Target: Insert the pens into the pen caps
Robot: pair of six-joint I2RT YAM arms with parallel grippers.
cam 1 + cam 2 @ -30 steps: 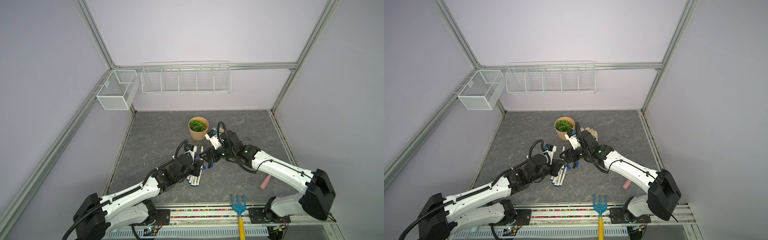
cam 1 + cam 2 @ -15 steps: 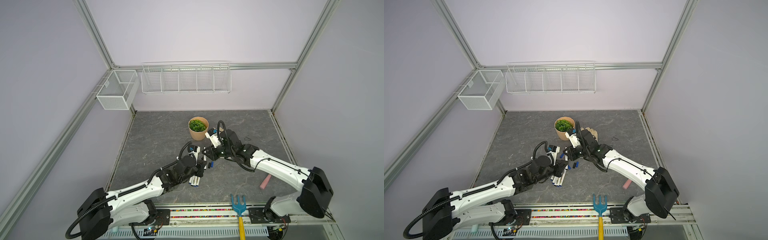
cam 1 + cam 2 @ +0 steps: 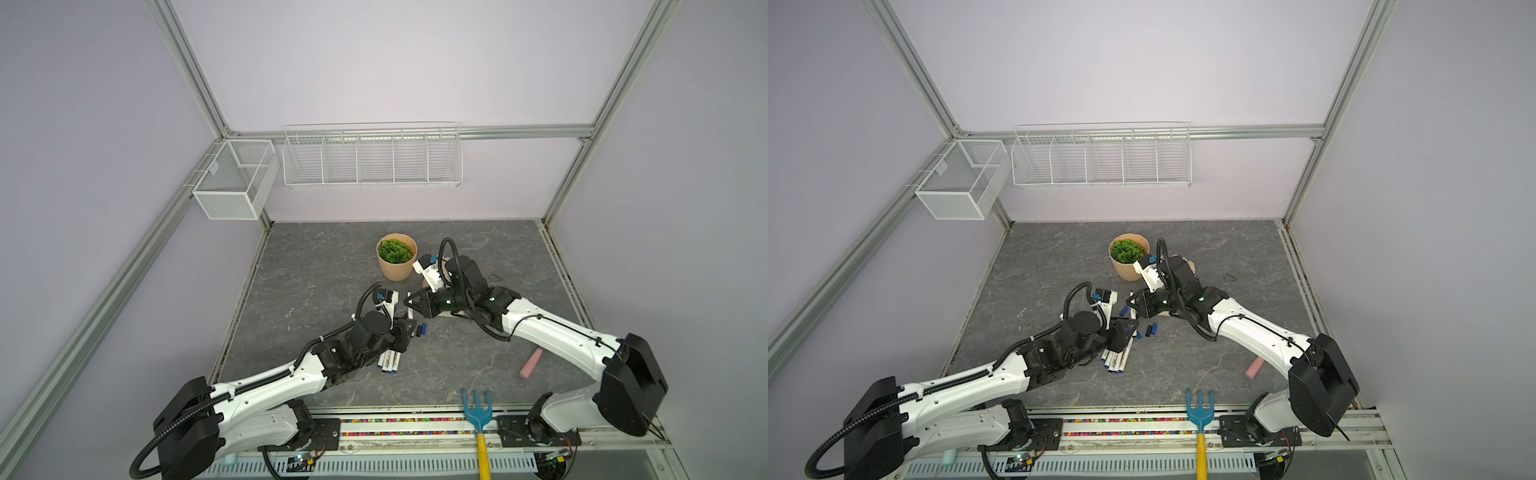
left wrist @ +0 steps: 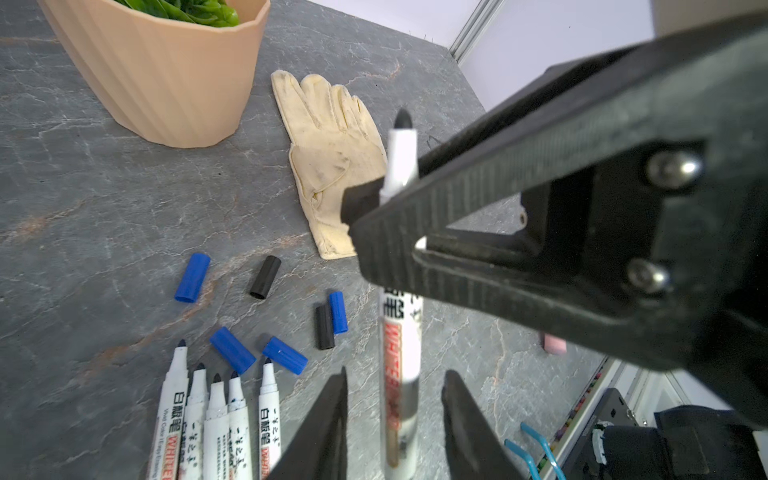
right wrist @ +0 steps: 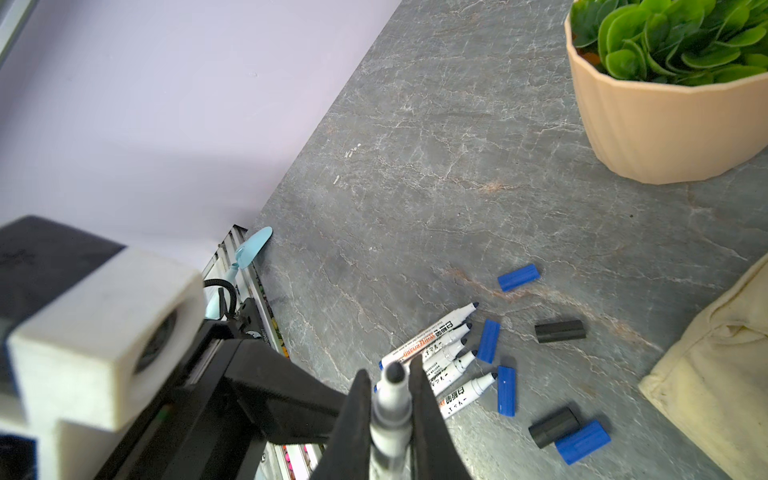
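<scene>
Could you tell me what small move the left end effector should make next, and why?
Probably close the left end effector on the pen: its jaws stand apart beside the barrel, while the right end effector is shut on the pen just behind its black tip. That lets the left arm take the pen and frees the right arm.

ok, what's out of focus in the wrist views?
Left wrist view: right claw near the lens is soft; pen caps on the table sharp. Right wrist view: held pen and white camera housing blurred; loose pens crisp.
</scene>
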